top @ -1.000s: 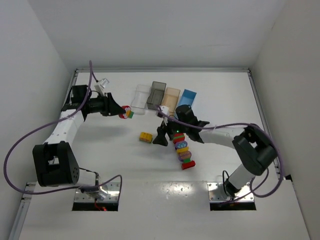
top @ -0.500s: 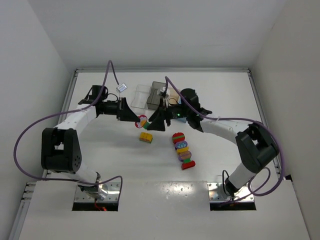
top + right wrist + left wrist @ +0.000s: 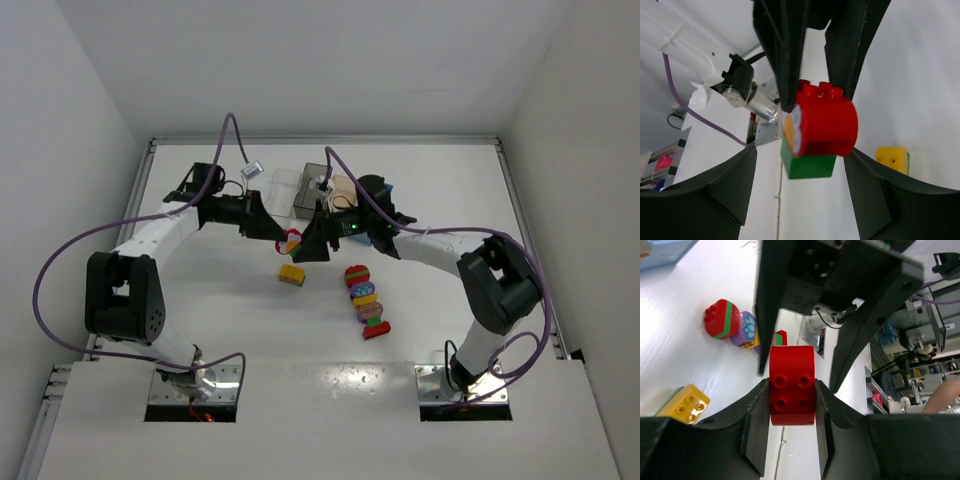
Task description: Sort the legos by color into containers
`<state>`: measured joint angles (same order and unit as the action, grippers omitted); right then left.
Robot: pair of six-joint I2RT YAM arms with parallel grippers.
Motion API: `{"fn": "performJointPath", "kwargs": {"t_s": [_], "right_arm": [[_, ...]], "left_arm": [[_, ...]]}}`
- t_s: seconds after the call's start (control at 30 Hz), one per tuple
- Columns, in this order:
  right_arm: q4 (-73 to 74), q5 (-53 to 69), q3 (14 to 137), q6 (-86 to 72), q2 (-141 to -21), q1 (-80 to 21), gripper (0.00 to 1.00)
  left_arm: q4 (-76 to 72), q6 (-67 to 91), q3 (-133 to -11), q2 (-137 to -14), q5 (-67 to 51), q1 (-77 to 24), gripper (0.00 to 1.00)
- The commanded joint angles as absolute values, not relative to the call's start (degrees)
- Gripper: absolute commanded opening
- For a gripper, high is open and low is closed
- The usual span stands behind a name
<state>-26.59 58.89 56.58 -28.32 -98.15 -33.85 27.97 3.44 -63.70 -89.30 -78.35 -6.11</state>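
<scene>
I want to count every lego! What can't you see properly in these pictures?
- Top view: what lies in the bins is too small to tell.
- Left wrist view: the frame edge cuts off the blue bin.
- Left wrist view: the red brick in the left gripper hides the green brick under it.

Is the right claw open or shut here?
Open. The fingers of the right claw are spread wide either side of the red brick, which the left claw clamps.

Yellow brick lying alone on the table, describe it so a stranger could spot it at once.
On the white table, find the line of multicoloured bricks near the middle. To its left, apart from it, lies the yellow brick, the only piece lying alone, squarish with a green edge.
</scene>
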Motion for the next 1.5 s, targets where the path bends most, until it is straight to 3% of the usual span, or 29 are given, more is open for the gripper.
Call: {"fn": "performJointPath", "kwargs": {"t_s": [0.0,0.17,0.27,0.3,0.37,0.4,0.53,0.67,0.83,1.03,1.13,1.3,1.47], "right_arm": [[-29.53,60.47,59.59,-29.53,-99.58,-34.46,0.71],[-29.53,59.94,59.59,-30.14,-100.11,-33.40,0.76],[-31.37,60.99,59.59,-31.28,-100.11,-33.40,0.56],[-31.90,61.95,59.59,-31.99,-100.80,-33.40,0.44],[-32.60,63.36,59.59,-31.99,-100.81,-33.40,0.30],[-32.61,63.37,59.59,-31.99,-100.81,-33.40,0.17],[-32.08,64.68,58.89,-31.99,-99.50,-33.40,0.00],[-30.33,66.09,56.34,-30.86,-96.78,-33.40,0.00],[-20.67,66.71,52.83,-22.33,-93.00,-32.35,0.00],[-14.43,65.13,48.78,-17.50,-88.34,-29.01,0.00],[-11.08,57.16,48.25,-16.87,-86.92,-25.24,0.00],[-11.60,33.54,50.88,-19.42,-88.41,-16.63,0.00],[-11.07,21.81,56.59,-19.42,-92.37,-14.86,0.00]], "left_arm": [[26.28,1.49,-64.95,-88.25,-82.09,-8.26,0.00],[26.81,1.49,-64.95,-87.71,-82.09,-8.78,0.00],[26.81,1.49,-64.95,-87.71,-82.09,-8.79,0.00],[26.81,1.49,-64.95,-88.24,-82.09,-8.79,0.00],[26.81,0.89,-64.95,-88.24,-81.31,-8.79,0.00],[26.81,0.88,-65.47,-88.24,-81.30,-8.79,0.00],[27.33,-0.35,-67.05,-88.77,-77.88,-6.95,0.00],[26.72,-1.05,-70.22,-88.77,-72.01,-5.36,0.00],[10.30,12.79,-70.22,-88.24,-67.51,-4.66,0.00],[5.81,16.44,-71.81,-89.56,-62.50,-6.85,0.00],[5.28,16.44,-72.33,-89.56,-57.67,-9.49,0.00],[7.45,14.86,-73.12,-90.17,-42.30,-16.34,0.00],[9.49,14.24,-79.18,-96.48,-29.81,-23.37,0.00]]}}
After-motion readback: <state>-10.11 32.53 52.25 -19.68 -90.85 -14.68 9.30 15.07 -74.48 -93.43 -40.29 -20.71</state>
